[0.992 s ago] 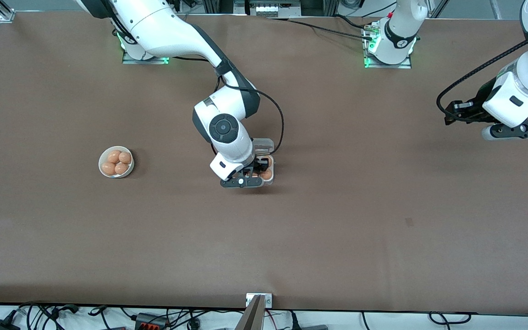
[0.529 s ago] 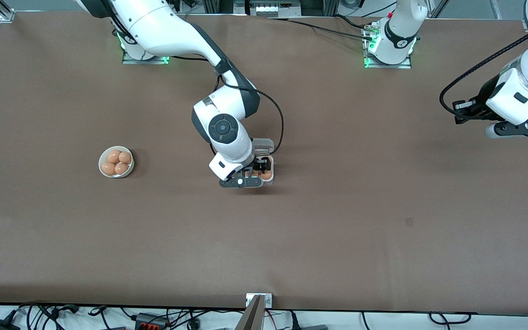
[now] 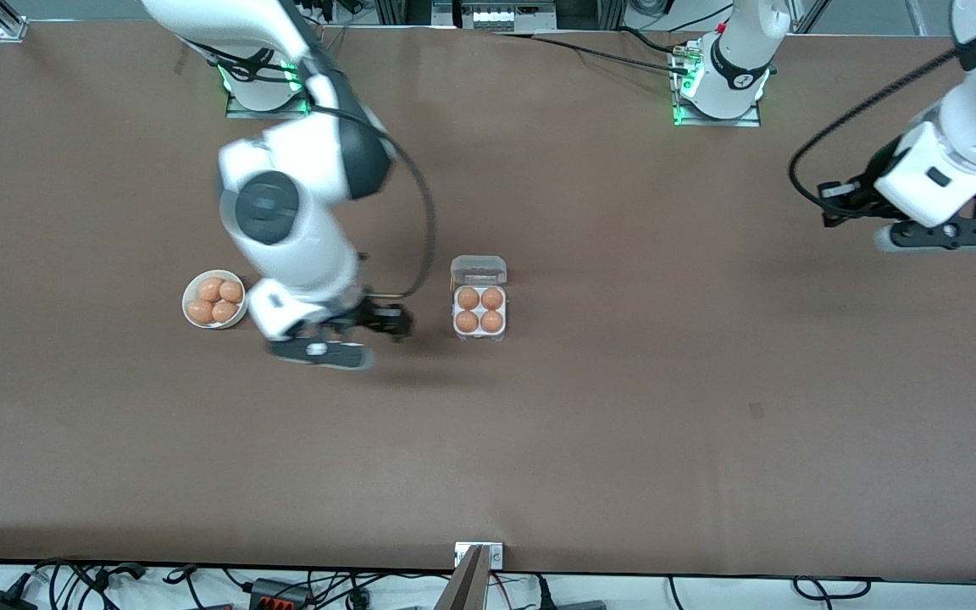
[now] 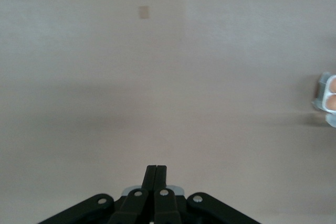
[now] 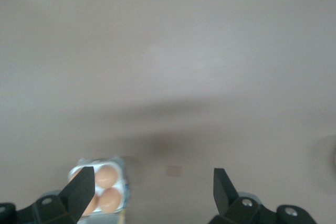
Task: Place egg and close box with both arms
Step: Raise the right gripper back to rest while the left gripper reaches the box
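The box (image 3: 479, 310) sits mid-table with its clear lid (image 3: 479, 269) open and lying flat on the side toward the robots' bases. An egg (image 3: 492, 321) fills each of its four cells. My right gripper (image 3: 386, 320) is open and empty over the bare table between the bowl and the box. In the right wrist view, its fingers (image 5: 79, 188) stand wide apart, with the box (image 5: 116, 167) and its eggs beside one finger. My left gripper (image 3: 834, 206) waits shut and empty over the left arm's end of the table. The left wrist view shows its fingertips (image 4: 156, 168) pressed together and the box (image 4: 321, 88) at the picture's edge.
A round white bowl (image 3: 190, 291) holding several more eggs stands toward the right arm's end of the table. A small dark patch (image 3: 756, 410) marks the brown table top. A metal bracket (image 3: 479, 555) sits at the table's front edge.
My right arm has swung away from the box toward the bowl, uncovering the four eggs in the box. My left gripper has drifted slightly toward the middle of the table.
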Robot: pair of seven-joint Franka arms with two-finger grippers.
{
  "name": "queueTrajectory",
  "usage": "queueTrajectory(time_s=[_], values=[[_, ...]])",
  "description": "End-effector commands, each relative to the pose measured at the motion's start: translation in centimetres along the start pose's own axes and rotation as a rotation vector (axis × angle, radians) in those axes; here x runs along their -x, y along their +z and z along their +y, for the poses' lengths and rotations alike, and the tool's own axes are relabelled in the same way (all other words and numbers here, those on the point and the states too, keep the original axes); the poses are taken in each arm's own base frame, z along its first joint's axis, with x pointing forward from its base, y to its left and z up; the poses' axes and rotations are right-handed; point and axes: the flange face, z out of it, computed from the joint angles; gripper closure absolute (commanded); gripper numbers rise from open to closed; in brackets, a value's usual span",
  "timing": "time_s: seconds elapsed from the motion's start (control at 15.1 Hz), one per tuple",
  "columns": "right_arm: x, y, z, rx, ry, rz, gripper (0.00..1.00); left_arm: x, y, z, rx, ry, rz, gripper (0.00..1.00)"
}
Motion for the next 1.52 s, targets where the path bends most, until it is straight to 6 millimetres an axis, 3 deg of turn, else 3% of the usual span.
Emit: queueTrajectory(time_s=[0.0,0.2,0.46,0.79,0.99,1.12,1.32,1.46], values=[[-1.3,-2.8,5.0,0.052,-0.005,-0.023,0.00,0.4,-0.1,3.7,0.006,0.038,-0.015,1.00],[-3.8,-4.6,11.0,0.090,-0.041,-0.028,0.00,0.3,0.6,7.7,0.057,0.090,-0.037,1.00],[-6.6,-5.2,17.6,0.097,-0.058,-0.025,0.00,0.6,2.5,13.6,0.085,0.105,-0.111,1.00],[-8.3,-8.9,26.0,-0.014,0.028,-0.012,0.00,0.0,6.8,21.1,0.098,0.181,-0.183,1.00],[-8.4,-11.6,32.0,-0.026,0.017,0.001,0.00,1.2,11.4,27.1,0.055,0.168,-0.245,1.00],[-7.9,-12.7,33.7,-0.037,-0.015,-0.011,0.00,0.5,13.5,29.5,0.054,0.184,-0.251,1.00],[-7.0,-14.3,34.3,0.031,-0.093,-0.022,0.00,0.8,16.3,33.7,0.050,0.167,-0.241,1.00],[-6.2,-14.5,34.3,0.043,-0.102,-0.060,0.00,1.7,19.3,37.0,0.049,0.130,-0.223,1.00]])
